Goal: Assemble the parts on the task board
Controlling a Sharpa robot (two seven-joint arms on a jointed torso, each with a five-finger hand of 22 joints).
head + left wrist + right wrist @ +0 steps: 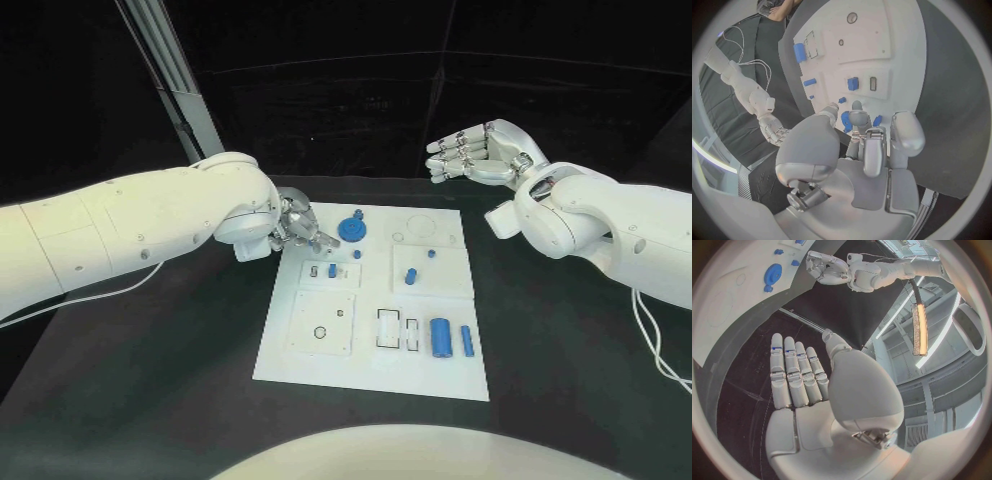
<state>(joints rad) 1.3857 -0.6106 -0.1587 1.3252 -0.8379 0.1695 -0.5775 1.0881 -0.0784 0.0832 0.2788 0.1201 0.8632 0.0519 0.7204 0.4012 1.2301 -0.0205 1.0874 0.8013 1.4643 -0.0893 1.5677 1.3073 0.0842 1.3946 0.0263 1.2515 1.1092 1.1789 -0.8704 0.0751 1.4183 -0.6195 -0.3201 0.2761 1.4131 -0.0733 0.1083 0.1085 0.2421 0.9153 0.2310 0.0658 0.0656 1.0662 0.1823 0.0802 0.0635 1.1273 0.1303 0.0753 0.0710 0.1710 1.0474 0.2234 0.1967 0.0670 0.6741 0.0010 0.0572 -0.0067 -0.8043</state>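
The white task board (325, 335) lies in the middle of the black table. A round blue gear-like part (355, 228) sits near its far left corner, also seen as the gear-like part (772, 275). My left hand (300, 228) hovers at that corner, fingers curled down. A small blue part (329, 243) is right at its fingertips (859, 117); I cannot tell whether it is pinched. Two blue cylinders (441, 340) lie near the front right. My right hand (473, 152) is raised beyond the board's far right corner, fingers extended and holding nothing.
More small blue parts (411, 275) stand in the board's raised white blocks, and one small blue part (356, 254) lies loose behind them. A metal post (173, 85) rises at the far left. White cables (656, 340) trail along the table's right side.
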